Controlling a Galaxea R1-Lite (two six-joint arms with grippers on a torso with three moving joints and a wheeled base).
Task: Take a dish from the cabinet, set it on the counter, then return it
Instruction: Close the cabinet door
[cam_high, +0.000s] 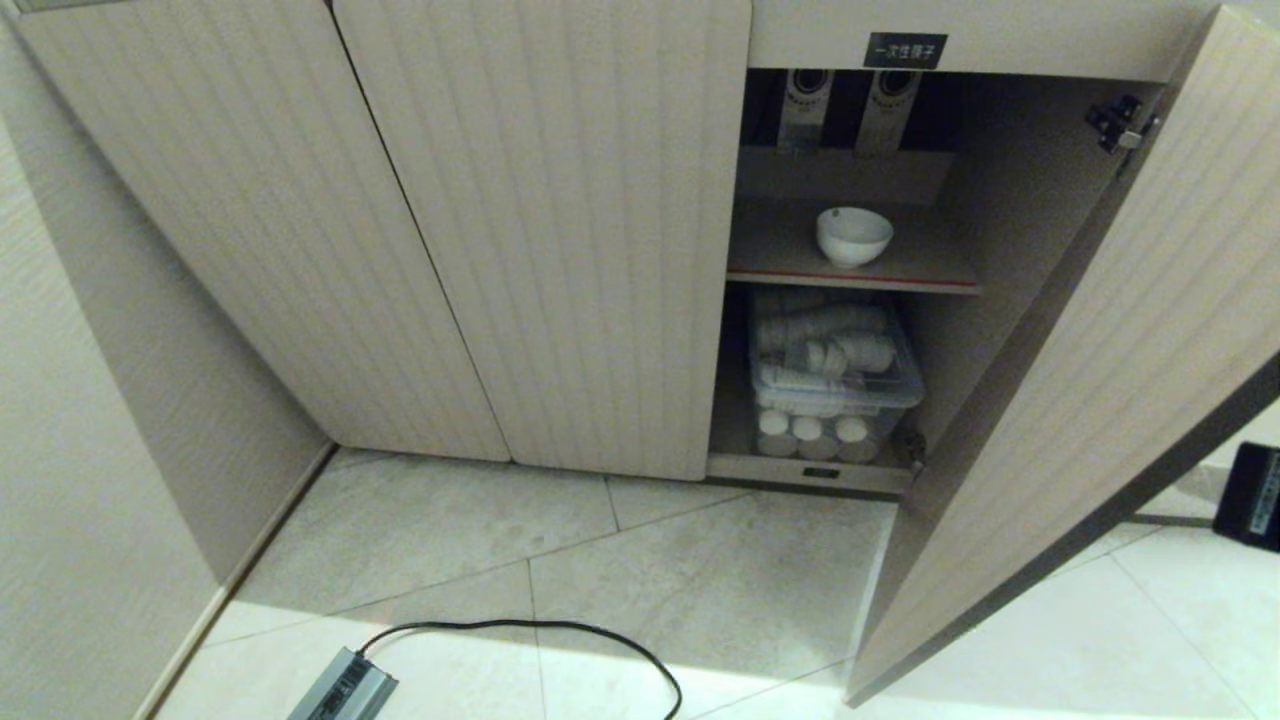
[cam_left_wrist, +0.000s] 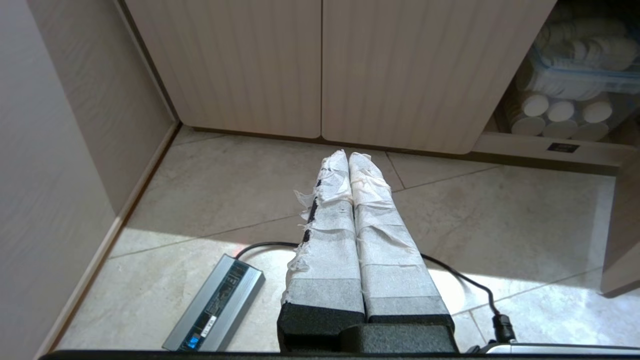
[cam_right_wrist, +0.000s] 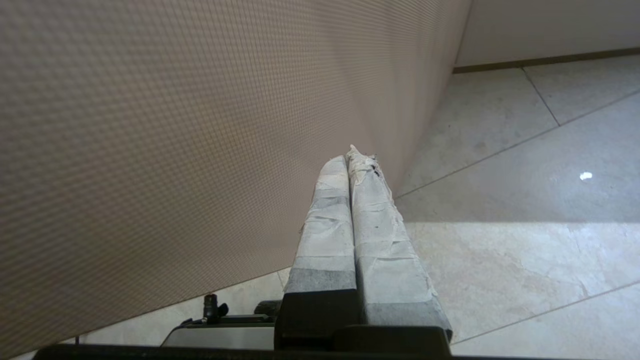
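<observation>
Right gripper (cam_right_wrist: 350, 155), fingers pressed together and empty, hangs beside the open door (cam_right_wrist: 200, 125) of the cabinet (cam_high: 540, 200); the dish (cam_high: 853, 235) sits upper right on the red-edged shelf (cam_high: 850, 277).

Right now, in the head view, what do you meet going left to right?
Side wall → power brick on the floor → closed cabinet doors → dish on the shelf → open door → black box.
</observation>
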